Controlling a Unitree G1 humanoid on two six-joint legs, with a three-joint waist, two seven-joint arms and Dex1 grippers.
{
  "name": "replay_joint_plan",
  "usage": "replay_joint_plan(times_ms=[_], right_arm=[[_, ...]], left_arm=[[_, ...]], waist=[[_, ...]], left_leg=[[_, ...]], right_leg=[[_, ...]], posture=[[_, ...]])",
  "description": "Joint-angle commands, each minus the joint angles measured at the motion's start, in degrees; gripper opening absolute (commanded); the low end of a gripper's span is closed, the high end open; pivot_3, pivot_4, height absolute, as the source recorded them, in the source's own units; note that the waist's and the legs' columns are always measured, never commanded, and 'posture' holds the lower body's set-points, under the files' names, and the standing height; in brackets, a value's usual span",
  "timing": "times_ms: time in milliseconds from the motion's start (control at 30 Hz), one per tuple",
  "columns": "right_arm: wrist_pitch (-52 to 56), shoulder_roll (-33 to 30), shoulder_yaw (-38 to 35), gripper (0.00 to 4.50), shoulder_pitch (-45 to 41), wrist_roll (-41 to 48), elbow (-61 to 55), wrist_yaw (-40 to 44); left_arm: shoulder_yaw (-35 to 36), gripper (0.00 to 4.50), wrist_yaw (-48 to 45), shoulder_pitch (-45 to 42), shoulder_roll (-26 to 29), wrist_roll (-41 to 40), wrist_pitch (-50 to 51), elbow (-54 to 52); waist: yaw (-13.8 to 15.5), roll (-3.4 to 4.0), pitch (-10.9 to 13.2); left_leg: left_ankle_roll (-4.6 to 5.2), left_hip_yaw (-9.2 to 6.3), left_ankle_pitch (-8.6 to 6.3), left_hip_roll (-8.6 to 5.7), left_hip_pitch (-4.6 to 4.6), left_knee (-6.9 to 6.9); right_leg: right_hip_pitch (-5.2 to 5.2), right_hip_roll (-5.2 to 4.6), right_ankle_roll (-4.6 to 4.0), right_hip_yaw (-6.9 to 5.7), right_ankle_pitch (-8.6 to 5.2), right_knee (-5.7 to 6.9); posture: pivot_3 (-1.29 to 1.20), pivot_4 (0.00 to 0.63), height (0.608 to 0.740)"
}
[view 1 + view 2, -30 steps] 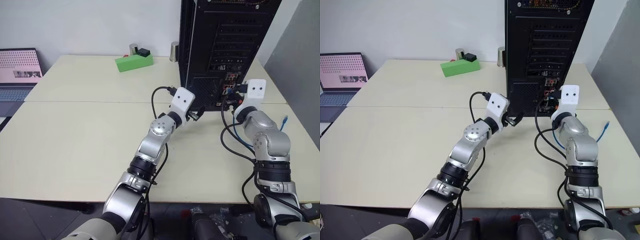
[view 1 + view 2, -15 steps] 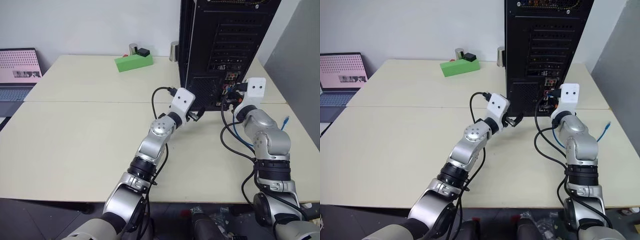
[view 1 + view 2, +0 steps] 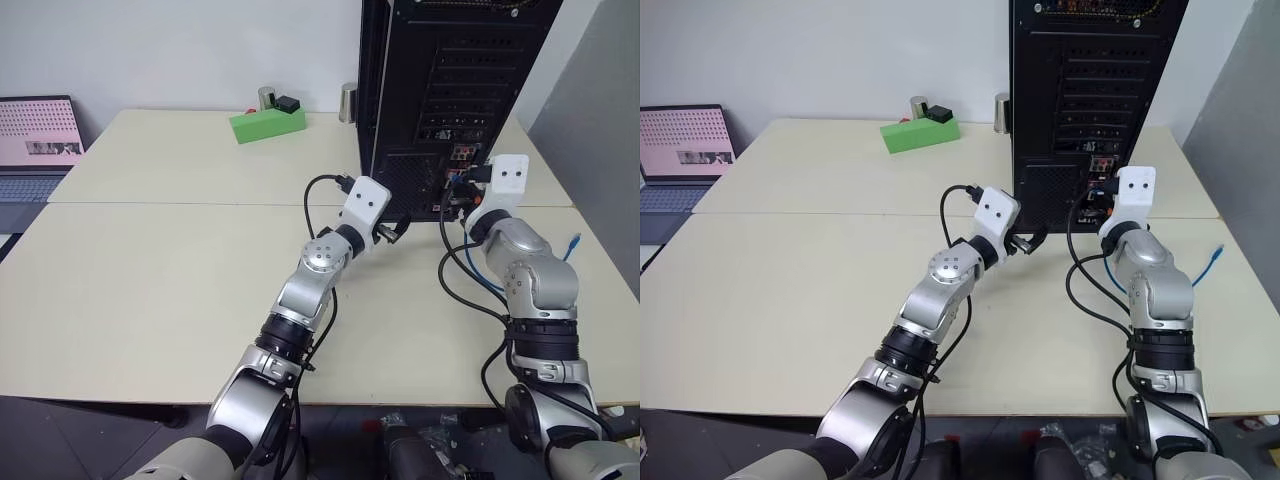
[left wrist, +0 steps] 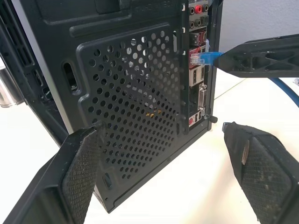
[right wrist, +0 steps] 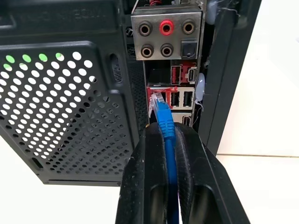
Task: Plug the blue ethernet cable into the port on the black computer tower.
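Tower: tall black metal computer tower (image 3: 445, 90) stands at the far centre-right of the pale counter (image 3: 150, 280).
Block: green rectangular block (image 3: 267, 124) left of tower, far side.
Laptop: open laptop (image 3: 35, 145) beyond the counter's left edge.
Cable: thin light-blue ethernet cable (image 5: 164, 122), plug at the tower's rear port column; other end (image 3: 570, 241) on the counter, right.

black computer tower (image 4: 121, 88): matt black painted metal, perforated mesh vent; blue ethernet cable (image 5: 167, 140): smooth glossy plastic jacket, clear plastic plug; left gripper (image 4: 163, 186) pads: rough dimpled black rubber; table (image 3: 150, 270): smooth matt cream laminate; green block (image 3: 267, 125): matt plastic
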Motion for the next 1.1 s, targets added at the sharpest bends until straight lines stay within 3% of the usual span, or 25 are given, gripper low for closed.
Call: replay_joint_plan(times_ms=[33, 500, 1100], right_arm=[[-0.34, 0.36, -3.00, 0.00, -2.70, 0.87, -1.17, -1.83], [-0.51, 3.21, -3.19, 0.00, -4.95, 1.40, 0.19, -3.52], [-3.35, 2.27, -2.07, 0.00, -8.26, -0.06, 6.55, -1.73]], left_arm=[[-0.09, 4.26, -0.17, -0.34, -0.42, 0.13, -0.26, -2.19], [-0.13, 4.26, -0.31, -0.28, -0.79, -0.10, -0.04, -2.64], [-0.09, 4.26, -1.56, 0.21, -1.10, -0.44, 0.59, -3.89]], waist=[[0.04, 0.00, 0.00], [-0.15, 0.00, 0.00], [-1.29, 0.01, 0.00]], left_leg=[[0.00, 0.00, 0.00, 0.00, -0.01, 0.00], [0.00, -0.01, 0.00, -0.01, -0.05, 0.01], [0.00, 0.00, 0.00, 0.00, -0.03, 0.02]], right_leg=[[0.00, 0.00, 0.00, 0.00, 0.00, 0.00], [-0.04, -0.01, 0.00, -0.01, 0.00, 0.01], [-0.05, 0.00, 0.02, 0.02, 0.02, 0.07]], posture=[[0.00, 0.150, 0.740], [0.00, 0.150, 0.740], [0.00, 0.150, 0.740]])
